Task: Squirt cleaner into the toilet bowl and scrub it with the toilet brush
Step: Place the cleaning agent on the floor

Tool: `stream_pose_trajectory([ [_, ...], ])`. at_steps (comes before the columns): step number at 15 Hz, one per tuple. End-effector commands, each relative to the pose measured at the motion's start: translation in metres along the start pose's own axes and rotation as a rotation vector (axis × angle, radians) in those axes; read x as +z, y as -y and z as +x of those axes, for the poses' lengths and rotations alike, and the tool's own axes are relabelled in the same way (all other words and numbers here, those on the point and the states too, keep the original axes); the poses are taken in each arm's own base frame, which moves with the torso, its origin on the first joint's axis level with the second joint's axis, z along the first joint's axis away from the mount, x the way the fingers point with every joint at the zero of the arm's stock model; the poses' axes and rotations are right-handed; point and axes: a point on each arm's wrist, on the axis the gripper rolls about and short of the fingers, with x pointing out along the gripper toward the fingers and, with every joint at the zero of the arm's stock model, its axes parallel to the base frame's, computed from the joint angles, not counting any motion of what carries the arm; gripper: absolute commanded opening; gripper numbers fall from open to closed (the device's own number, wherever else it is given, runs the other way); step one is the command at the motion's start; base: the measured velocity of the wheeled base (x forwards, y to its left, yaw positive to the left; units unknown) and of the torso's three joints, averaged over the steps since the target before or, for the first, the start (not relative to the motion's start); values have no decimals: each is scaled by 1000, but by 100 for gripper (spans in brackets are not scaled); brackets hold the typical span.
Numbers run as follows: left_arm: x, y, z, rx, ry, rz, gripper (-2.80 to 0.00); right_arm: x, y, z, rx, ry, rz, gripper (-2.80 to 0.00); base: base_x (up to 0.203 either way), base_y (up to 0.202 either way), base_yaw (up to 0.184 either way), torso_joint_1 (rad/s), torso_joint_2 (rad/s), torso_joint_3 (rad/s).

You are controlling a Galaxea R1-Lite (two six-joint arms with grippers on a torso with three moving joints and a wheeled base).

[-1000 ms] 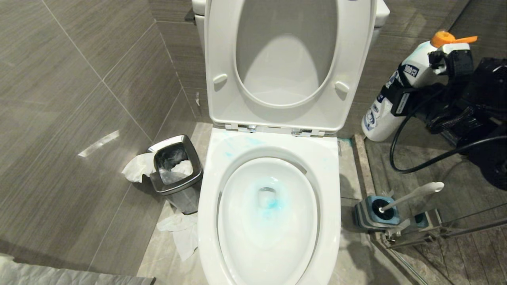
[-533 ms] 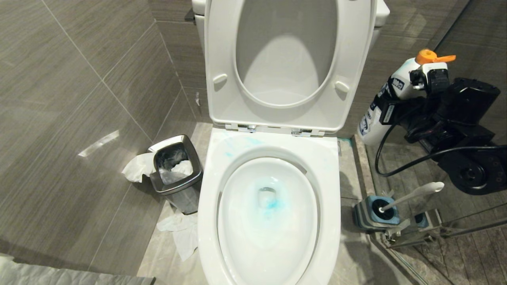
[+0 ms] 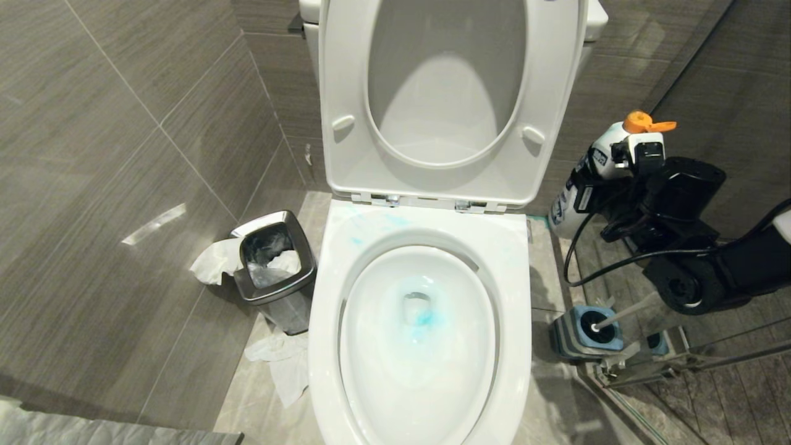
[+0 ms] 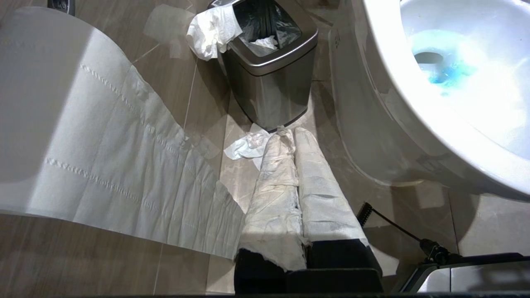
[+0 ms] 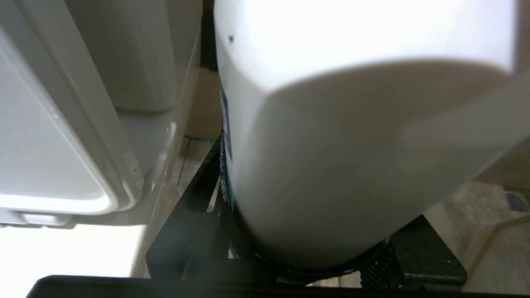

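Observation:
The white toilet bowl (image 3: 513, 290) stands in the middle with seat and lid up. Blue cleaner (image 3: 424, 319) tints the water around the drain and streaks the back rim. To the right of the toilet, my right gripper (image 3: 612, 174) is shut on a white cleaner bottle (image 3: 602, 148) with an orange cap, held tilted just above the floor. In the right wrist view the bottle (image 5: 352, 145) fills the space between the black fingers. The toilet brush (image 3: 624, 311) stands in its blue-grey holder (image 3: 581, 337), its handle top hidden behind my right arm. My left gripper (image 4: 290, 131), paper-wrapped, is shut beside the bowl (image 4: 385, 103).
A chrome waste bin (image 3: 247, 287) with tissue stands left of the toilet, and more tissue (image 3: 278, 364) lies on the floor. A glass door frame (image 3: 680, 364) runs along the right, behind the brush holder. A strip of toilet paper (image 4: 103, 157) hangs near my left arm.
My right arm has come down and leftward with the bottle, toward the floor beside the toilet. It now covers the brush handle's tip. The left arm is still.

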Motion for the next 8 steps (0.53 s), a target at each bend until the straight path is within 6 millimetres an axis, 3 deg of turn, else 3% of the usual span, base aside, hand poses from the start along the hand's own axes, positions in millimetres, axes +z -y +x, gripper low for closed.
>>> stream_pose_trajectory([
  [1, 0, 0, 0, -1, -1, 0, -280, -34, -7, 16, -3, -42, -15, -280, 0, 0, 0, 0, 0, 0],
  [8, 0, 0, 0, -1, -1, 0, -280, -89, -12, 61, -35, -12, -15, -280, 0, 0, 0, 0, 0, 0],
])
